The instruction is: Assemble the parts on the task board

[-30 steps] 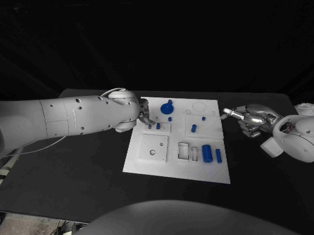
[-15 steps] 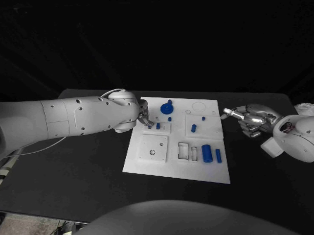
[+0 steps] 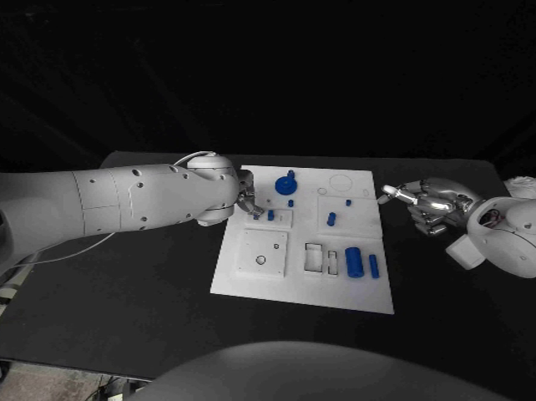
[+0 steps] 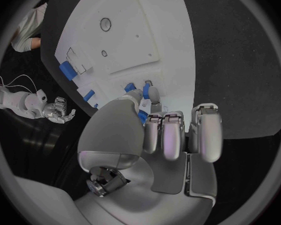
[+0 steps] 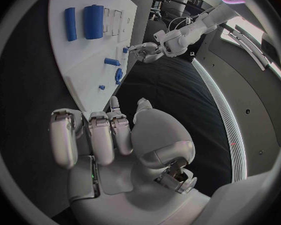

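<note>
The left hand [image 3: 249,203] sat at the board's [image 3: 268,280] ten o'clock corner, fingers curled in, pinching a small blue peg [image 4: 144,91] between thumb and fingertip over the upper-left block. The right hand [image 3: 427,203] hung off the board's three o'clock edge above the table [image 3: 136,292], fingers curled in on nothing. On the board, a round blue knob [image 3: 285,183] stood near twelve o'clock, a short pin [image 3: 331,219] near the centre, and a fat cylinder [image 3: 354,261] beside a slim bar [image 3: 373,266] lay toward five o'clock.
</note>
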Robot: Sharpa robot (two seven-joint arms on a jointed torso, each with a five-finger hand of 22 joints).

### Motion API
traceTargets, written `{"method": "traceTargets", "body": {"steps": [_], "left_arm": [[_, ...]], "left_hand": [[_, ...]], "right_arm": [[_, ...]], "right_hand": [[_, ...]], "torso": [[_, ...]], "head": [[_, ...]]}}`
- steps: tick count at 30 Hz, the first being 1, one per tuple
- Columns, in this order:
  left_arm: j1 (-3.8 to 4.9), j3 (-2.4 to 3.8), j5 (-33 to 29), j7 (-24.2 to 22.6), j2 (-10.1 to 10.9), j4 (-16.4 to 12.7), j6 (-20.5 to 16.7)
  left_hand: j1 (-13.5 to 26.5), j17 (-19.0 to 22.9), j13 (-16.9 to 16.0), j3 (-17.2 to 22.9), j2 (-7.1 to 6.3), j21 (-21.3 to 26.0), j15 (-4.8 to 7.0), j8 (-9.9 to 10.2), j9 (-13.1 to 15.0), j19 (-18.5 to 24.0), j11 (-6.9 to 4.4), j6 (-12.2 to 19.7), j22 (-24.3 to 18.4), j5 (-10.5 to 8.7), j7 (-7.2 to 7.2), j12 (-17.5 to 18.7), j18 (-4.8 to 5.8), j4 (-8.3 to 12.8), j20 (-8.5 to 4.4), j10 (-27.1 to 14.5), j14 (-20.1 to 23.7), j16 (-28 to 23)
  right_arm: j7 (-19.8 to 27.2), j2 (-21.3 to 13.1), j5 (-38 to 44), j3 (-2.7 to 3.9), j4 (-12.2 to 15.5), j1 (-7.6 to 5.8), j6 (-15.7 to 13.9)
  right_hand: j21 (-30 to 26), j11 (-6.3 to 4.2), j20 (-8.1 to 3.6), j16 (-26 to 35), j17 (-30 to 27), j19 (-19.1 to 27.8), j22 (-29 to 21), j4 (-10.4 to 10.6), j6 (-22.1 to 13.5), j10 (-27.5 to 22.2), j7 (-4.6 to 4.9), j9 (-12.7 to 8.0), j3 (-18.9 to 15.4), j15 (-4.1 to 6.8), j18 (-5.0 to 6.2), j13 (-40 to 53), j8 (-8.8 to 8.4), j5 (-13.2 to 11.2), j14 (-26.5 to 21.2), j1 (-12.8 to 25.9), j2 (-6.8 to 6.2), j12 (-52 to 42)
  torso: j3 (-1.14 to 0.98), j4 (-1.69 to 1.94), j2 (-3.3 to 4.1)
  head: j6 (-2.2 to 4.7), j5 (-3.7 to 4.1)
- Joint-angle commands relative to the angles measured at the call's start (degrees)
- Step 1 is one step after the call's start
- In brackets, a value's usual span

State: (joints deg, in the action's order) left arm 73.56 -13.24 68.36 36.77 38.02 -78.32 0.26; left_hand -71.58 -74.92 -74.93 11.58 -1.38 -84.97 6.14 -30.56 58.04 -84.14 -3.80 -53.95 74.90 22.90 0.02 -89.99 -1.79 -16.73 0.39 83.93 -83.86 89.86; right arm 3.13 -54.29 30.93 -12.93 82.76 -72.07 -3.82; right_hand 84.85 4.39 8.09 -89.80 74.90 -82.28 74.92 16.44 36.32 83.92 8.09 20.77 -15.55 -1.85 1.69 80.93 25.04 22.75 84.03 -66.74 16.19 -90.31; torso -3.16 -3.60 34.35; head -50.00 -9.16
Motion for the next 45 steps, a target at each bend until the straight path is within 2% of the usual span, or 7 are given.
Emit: {"method": "traceTargets", "body": {"steps": [1,36,37,39,43,45], "left_arm": [[-0.04,0.01,0.36,-0.71,-0.17,-0.08,0.92],[-0.52,0.01,0.51,-0.67,-0.4,0.75,1.56],[-0.56,0.01,0.51,-0.68,-0.43,0.79,1.55],[-0.66,0.01,0.51,-0.72,-0.48,0.87,1.53],[-0.9,0.01,0.48,-0.82,-0.55,0.96,1.4],[-0.98,0.01,0.44,-0.9,-0.56,0.99,1.36]], "left_hand": [[0.08,-15.08,-15.07,0.19,0.26,0.36,0.34,0.21,-0.06,-2.44,-0.13,-0.06,11.31,-0.33,-0.05,-0.01,0.19,0.05,-0.34,6.07,-6.14,0.14],[0.4,-15.08,-15.07,1.26,-0.13,0.58,0.23,0.61,-0.29,-2.32,0.01,0.26,11.2,-0.59,0.14,-0.01,0.14,0.06,-0.26,6.07,-6.14,0.14],[0.63,-15.08,-15.07,1.49,-0.24,0.59,0.2,0.77,-0.4,-2.32,0.06,0.32,11.21,-0.89,0.22,-0.01,0.15,0.06,-0.21,6.07,-6.14,0.14],[1.63,-15.08,-15.07,1.9,-0.31,0.7,0.03,1.48,-0.9,-2.27,0.28,0.62,11.18,-2.99,0.48,-0.01,0.13,0.07,-0.08,6.07,-6.14,0.14],[3.36,-15.08,-15.07,2.1,-0.55,0.86,-0.27,2.73,-1.83,-2.21,0.64,0.9,11.14,-5.57,0.93,-0.01,0.1,0.01,0.15,6.07,-6.14,0.14],[4.47,-15.08,-15.07,1.96,-0.67,0.91,-0.41,3.33,-2.29,-2.2,0.83,0.87,11.14,-6.36,1.13,-0.01,0.09,0.0,0.34,6.07,-6.14,0.14]], "right_arm": [[0.28,0.03,0.23,-0.01,0.0,0.05,0.88],[0.32,0.05,0.23,-0.01,-0.11,0.08,0.89],[0.33,0.05,0.23,-0.01,-0.11,0.08,0.89],[0.33,0.04,0.23,-0.01,-0.1,0.08,0.9],[0.3,0.01,0.23,-0.01,-0.08,0.08,0.93],[0.26,0.0,0.23,-0.01,-0.08,0.08,0.94]], "right_hand": [[0.07,-0.61,-0.12,-0.2,15.1,-0.22,12.55,-0.18,0.33,6.08,0.0,-0.07,0.32,0.41,0.22,9.07,-0.04,0.28,5.97,-0.72,0.07,0.31],[0.07,-0.61,-0.12,-0.2,15.1,-0.22,12.55,-0.18,0.33,6.08,0.0,-0.07,0.32,0.41,0.22,9.07,-0.04,0.28,5.97,-0.72,0.07,0.31],[0.07,-0.61,-0.12,-0.2,15.1,-0.22,12.55,-0.18,0.33,6.08,0.0,-0.07,0.32,0.41,0.22,9.07,-0.04,0.28,5.97,-0.72,0.07,0.31],[0.07,-0.61,-0.12,-0.2,15.1,-0.22,12.55,-0.18,0.33,6.08,0.0,-0.07,0.32,0.41,0.22,9.07,-0.04,0.28,5.97,-0.72,0.07,0.31],[0.09,-0.62,-0.13,-0.2,15.1,-0.24,12.56,-0.19,0.37,6.08,0.01,-0.09,0.38,0.42,0.22,9.07,-0.04,0.31,5.97,-0.9,0.03,0.31],[0.09,-0.62,-0.13,-0.2,15.1,-0.24,12.56,-0.19,0.37,6.08,0.01,-0.09,0.38,0.42,0.22,9.07,-0.04,0.31,5.97,-0.9,0.03,0.31]], "torso": [[0.0,-0.02,0.02],[0.0,-0.01,0.01],[0.0,-0.01,0.01],[0.0,0.0,-0.01],[0.01,0.01,0.01],[0.0,0.01,0.01]], "head": [[0.0,0.06],[0.0,-0.05],[0.0,-0.02],[0.0,0.02],[0.0,0.1],[0.0,0.11]]}}
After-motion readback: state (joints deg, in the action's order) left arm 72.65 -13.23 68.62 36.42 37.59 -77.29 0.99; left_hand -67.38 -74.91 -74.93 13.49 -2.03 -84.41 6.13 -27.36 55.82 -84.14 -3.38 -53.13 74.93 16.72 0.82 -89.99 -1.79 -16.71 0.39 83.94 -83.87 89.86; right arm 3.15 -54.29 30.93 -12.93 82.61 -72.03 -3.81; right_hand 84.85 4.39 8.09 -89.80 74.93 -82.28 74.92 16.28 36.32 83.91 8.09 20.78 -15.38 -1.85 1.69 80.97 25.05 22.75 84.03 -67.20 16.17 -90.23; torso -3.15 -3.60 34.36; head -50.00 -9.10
